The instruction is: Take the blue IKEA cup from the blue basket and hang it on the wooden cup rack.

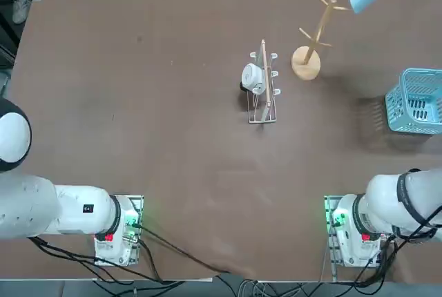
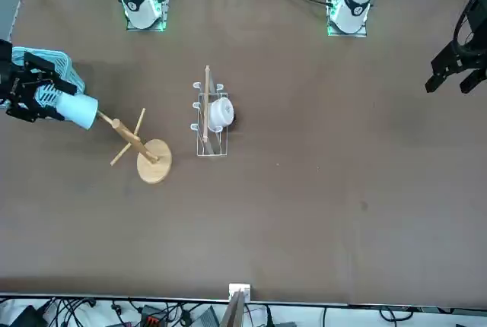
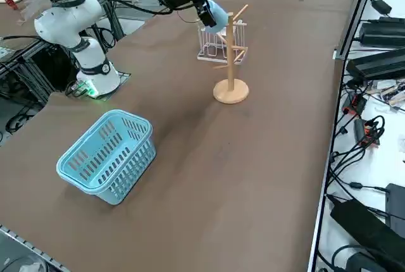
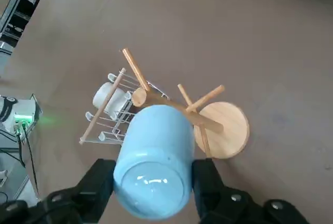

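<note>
At the left edge of the brown table (image 2: 319, 213), the right gripper (image 2: 47, 100) is clamped on the blue IKEA cup (image 2: 78, 110), held on its side just left of the wooden cup rack (image 2: 142, 152). The blue basket (image 2: 67, 71) shows behind the gripper. Right of the rack stands a white wire rack (image 2: 207, 118) holding 1 white mug (image 2: 221, 112).

White right arm (image 3: 63, 19), black fingers (image 4: 208, 182), green-lit base (image 1: 342, 224)
</note>
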Controlling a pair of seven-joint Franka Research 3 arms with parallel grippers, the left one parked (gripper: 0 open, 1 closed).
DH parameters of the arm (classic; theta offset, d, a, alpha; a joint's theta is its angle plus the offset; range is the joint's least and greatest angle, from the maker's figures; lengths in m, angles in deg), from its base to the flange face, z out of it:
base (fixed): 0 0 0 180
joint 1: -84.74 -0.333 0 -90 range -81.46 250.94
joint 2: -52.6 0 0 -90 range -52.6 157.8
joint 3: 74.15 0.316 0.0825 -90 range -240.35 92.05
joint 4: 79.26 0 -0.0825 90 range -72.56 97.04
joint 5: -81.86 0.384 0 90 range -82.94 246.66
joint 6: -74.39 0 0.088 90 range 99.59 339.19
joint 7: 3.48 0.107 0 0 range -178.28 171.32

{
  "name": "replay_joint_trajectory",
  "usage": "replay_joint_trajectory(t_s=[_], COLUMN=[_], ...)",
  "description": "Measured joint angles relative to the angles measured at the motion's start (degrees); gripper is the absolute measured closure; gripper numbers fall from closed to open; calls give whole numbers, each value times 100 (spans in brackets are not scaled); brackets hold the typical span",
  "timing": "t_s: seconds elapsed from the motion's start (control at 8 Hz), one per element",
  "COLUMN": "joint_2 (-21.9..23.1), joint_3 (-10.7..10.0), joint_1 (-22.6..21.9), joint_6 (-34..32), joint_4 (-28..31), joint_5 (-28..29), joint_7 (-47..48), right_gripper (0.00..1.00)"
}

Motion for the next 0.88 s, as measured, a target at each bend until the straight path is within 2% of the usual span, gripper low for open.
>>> replay_joint_trajectory(t_s=[0.38,0.88], joint_2=[-136,-335], joint_3=[-1,-3], joint_1=[-260,-358], joint_6=[234,346], joint_4=[-1,-2], joint_5=[24,24], joint_7=[-28,-98], right_gripper=[16,16])
